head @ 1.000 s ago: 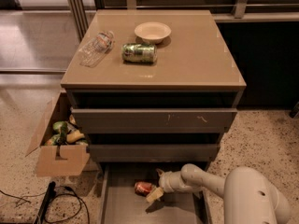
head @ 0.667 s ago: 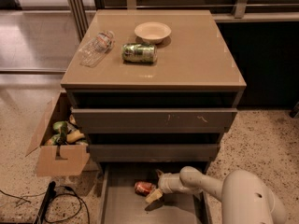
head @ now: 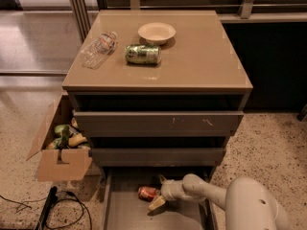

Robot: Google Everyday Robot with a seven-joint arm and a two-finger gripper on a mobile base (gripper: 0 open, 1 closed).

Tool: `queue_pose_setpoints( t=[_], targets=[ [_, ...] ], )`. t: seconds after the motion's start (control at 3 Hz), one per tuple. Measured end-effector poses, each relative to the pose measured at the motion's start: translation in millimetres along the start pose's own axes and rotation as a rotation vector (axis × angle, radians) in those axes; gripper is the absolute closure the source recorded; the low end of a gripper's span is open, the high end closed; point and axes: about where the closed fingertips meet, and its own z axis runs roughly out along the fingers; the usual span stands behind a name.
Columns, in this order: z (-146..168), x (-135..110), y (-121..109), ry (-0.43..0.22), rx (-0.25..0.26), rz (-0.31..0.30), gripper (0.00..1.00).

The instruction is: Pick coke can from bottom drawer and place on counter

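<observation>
Speckled floor [head: 268, 143] surrounds the cabinet, with a cardboard box [head: 60, 164] of odds and ends at its left. On the counter [head: 201, 66] we see a plastic bottle [head: 98, 48], a green can [head: 143, 54] and a bowl [head: 156, 32]. Below, the bottom drawer [head: 129, 214] stands pulled out, and the coke can [head: 147, 192] lies on its side at the far end of the drawer floor. We judge the grasp step is in hand: our gripper [head: 159, 191] is at the can's right end, fingers spread, one far, one near. Next we must close on the can firmly, then lift clear of the drawers above.
</observation>
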Motion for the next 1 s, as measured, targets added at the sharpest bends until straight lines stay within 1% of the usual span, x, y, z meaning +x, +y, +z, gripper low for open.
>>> queue_pose_setpoints(
  t=[0.33,0.67,1.0],
  targets=[
    [9.1,6.2,2.9,0.034,0.009,-0.024,0.0],
    [9.4,6.3,2.7,0.034,0.01,-0.024,0.16],
    [9.5,6.3,2.7,0.034,0.01,-0.024,0.28]
  ],
)
